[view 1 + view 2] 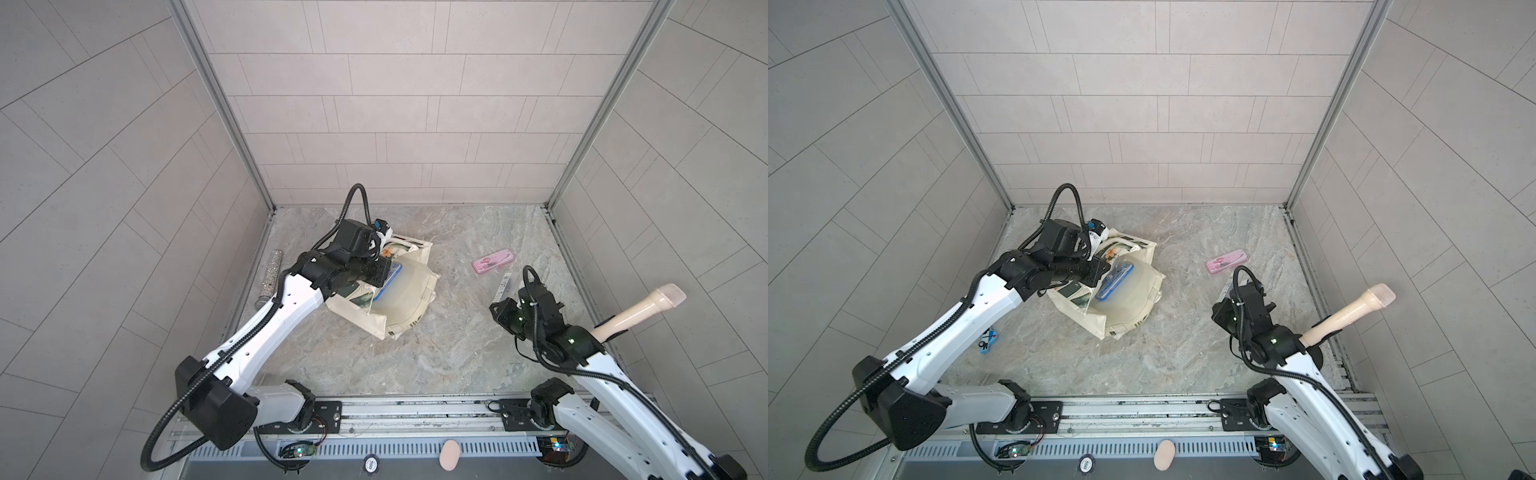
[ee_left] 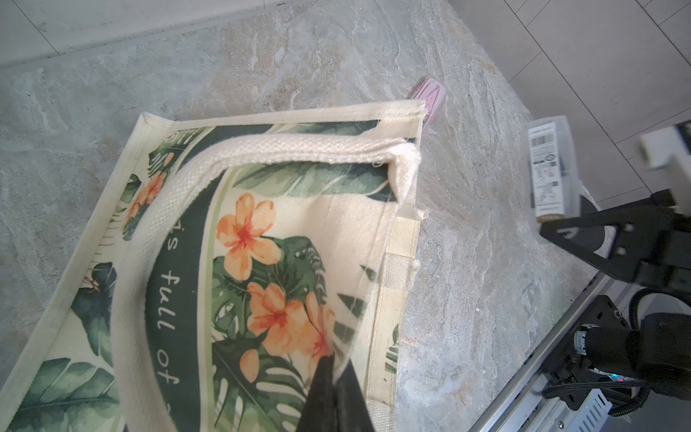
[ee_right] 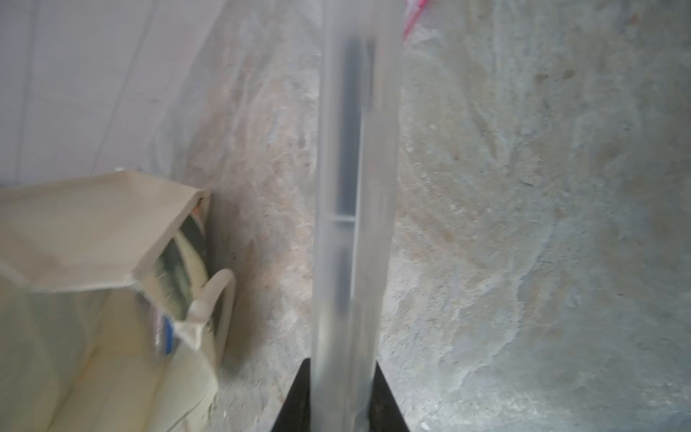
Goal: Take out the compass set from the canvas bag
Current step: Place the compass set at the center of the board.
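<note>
Cream canvas bag (image 1: 409, 291), leaf-and-flower print, lies slumped left of centre on the marble worktop (image 1: 457, 353), mouth gaping, with a blue case (image 1: 1115, 282) inside. Left tool (image 2: 336, 370) is clenched on the bag's printed fabric, arm stretched over it. Right tool (image 3: 342, 377) is grasping a clear case (image 3: 351, 168), well apart from the bag, arm bent near the worktop's right edge.

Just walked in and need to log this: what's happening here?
The left gripper is shut on the fabric of the canvas bag, which lies open on the table. The right gripper grips a clear case outside the bag, near a pink case. A blue case sits inside the bag.
</note>
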`<state>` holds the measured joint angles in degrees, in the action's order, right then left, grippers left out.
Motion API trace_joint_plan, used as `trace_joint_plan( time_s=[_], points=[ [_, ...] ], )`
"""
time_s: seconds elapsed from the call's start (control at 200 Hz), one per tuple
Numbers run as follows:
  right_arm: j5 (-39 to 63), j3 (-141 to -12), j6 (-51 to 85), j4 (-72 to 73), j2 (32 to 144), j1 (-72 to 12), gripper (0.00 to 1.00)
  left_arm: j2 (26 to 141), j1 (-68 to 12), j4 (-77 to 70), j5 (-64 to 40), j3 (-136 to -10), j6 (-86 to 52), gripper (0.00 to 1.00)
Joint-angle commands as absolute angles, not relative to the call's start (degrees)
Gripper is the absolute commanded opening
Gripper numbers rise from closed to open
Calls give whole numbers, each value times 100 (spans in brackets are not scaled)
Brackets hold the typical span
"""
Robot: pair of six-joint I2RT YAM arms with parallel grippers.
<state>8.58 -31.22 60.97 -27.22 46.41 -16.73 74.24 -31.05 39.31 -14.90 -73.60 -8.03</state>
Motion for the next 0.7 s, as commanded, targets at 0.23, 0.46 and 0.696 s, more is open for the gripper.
trace_joint_plan(
  time_s=[0.23, 0.46, 0.696],
  points=[
    [1494, -4377, 5422, -1591, 7631, -541, 12, 7322, -3101, 3933, -1407, -7469, -782, 0],
    [1599, -4802, 5662, -796, 9016, -212, 12, 7360, -3101, 3993, -1411, -7553, -702, 0],
    [1502, -5174, 5804, -670, 9735, -185, 13, 7407, -3093, 4006, -1450, -7551, -650, 0]
  ],
)
